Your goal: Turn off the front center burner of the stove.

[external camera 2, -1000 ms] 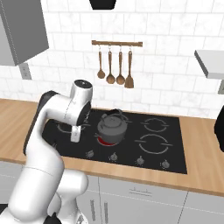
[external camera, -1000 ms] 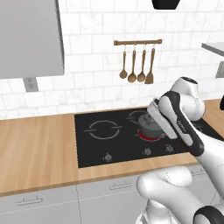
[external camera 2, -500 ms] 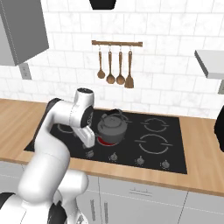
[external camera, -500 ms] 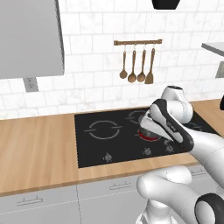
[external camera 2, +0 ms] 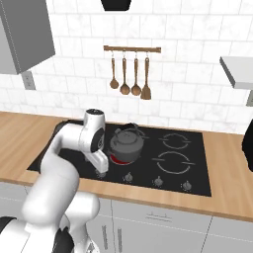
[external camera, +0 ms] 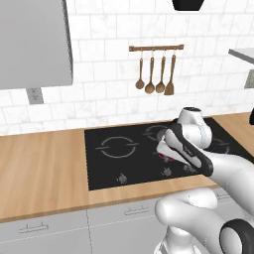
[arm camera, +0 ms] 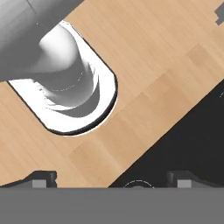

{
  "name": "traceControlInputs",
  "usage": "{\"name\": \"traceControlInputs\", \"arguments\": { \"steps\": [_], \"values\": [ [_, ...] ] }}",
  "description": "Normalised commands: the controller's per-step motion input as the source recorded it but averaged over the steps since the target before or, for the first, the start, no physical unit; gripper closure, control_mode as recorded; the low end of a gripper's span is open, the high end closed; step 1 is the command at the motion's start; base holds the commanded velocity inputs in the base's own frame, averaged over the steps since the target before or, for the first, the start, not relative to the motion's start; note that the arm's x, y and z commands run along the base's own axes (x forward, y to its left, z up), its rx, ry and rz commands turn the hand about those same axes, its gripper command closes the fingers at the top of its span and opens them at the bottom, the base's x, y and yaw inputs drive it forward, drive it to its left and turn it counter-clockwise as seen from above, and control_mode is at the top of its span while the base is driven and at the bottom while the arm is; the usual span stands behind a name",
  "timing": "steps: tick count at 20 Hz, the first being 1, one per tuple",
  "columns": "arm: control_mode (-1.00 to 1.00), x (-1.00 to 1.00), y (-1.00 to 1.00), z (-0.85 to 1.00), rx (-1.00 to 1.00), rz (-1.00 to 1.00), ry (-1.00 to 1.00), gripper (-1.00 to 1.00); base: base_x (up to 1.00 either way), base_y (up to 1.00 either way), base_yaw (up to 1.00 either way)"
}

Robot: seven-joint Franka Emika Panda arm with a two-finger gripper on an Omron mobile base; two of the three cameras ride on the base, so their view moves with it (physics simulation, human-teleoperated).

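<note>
The two-finger end effector (external camera 2: 102, 171) has descended since the earlier frames, from beside the pot to a position low over the front strip of the flat rectangular black glass cooktop (external camera 2: 192, 168), and the arm's wrist has folded further down and forward. In the right base view the end effector hangs at the second from the left of the row of small dark knobs (external camera 2: 128, 176) on the cooktop's front edge; contact with a knob cannot be judged. In the hand view its two dark finger tips (arm camera: 40, 178) stand well apart, spread wide with nothing between them, above the boundary between the black glass (arm camera: 183, 144) and the light wooden table (arm camera: 144, 57).

The front center burner, a round ring marking with a red rim (external camera 2: 116, 158), lies just behind and to the right of the end effector in the right base view, apart from it. Its red rim shows beneath the small grey lidded pot (external camera 2: 126, 143) standing on it. In the left base view the red rim (external camera: 161, 156) is just visible beside the forearm, which covers the pot.

Beyond, four wooden utensils on a wall rail (external camera 2: 131, 74) hang over the white tiled wall (external camera 2: 188, 29).
</note>
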Motion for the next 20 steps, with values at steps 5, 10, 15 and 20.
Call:
{"name": "traceControlInputs", "arguments": {
  "steps": [5,10,15,20],
  "values": [
    [-1.0,0.25,-0.01,-0.32,0.0,0.0,-0.01,-1.0,0.0,0.0,0.0],
    [-1.0,0.32,-0.09,-0.24,0.0,0.0,0.0,-1.0,0.0,0.0,0.0],
    [-1.0,0.27,-0.03,-0.29,0.0,0.0,0.0,-1.0,0.0,0.0,0.0],
    [-1.0,0.27,0.0,-0.25,0.0,0.0,0.0,-1.0,0.0,0.0,0.0]
  ]
}}
